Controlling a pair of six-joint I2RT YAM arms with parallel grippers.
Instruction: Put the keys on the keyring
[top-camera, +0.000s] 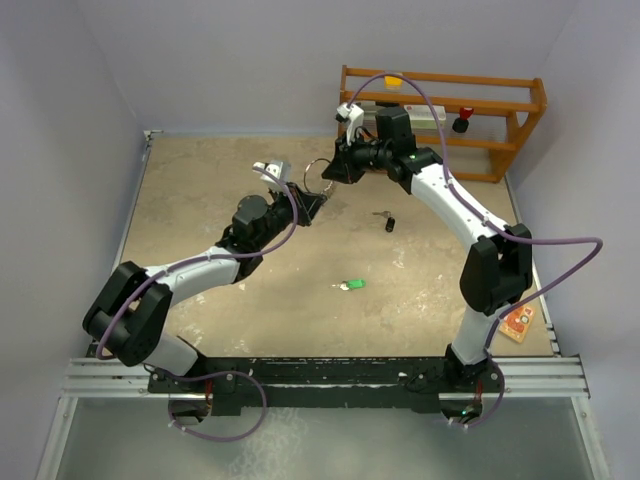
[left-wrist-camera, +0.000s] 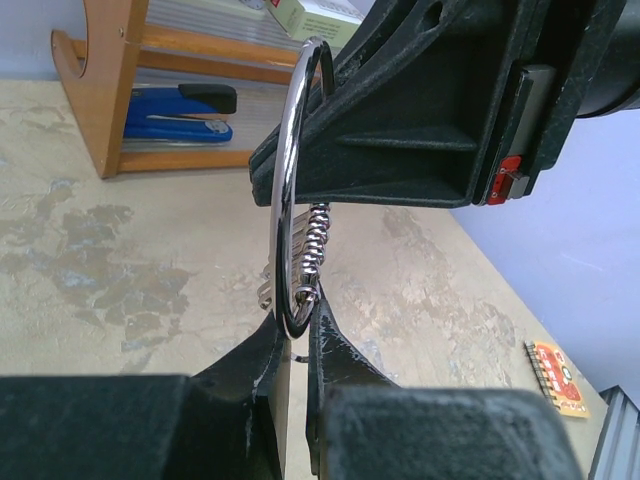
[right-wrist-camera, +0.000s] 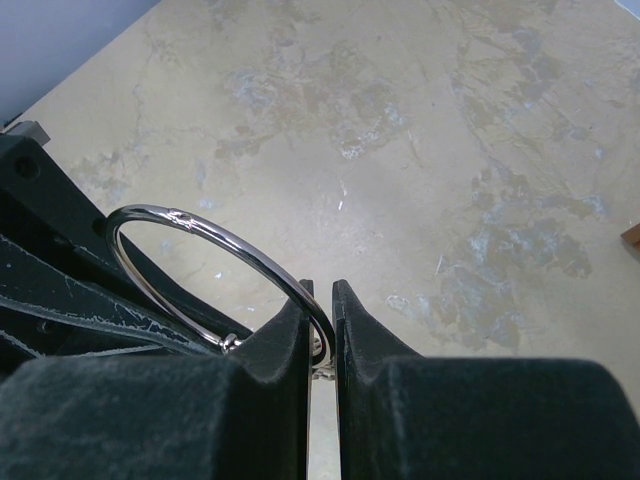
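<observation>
Left hand (left-wrist-camera: 300, 328) and right hand (right-wrist-camera: 322, 295) both pinch the keyring (right-wrist-camera: 181, 216).

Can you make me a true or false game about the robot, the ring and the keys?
1. The left end effector and the right end effector both pinch the keyring. True.
2. The green key hangs on the keyring. False: it lies alone on the table.
3. The black key lies on the table, apart from the green key. True.
4. The wooden rack stands next to the arm bases. False: it stands at the far edge of the table.
5. A blue stapler sits on the wooden rack. True.
</observation>
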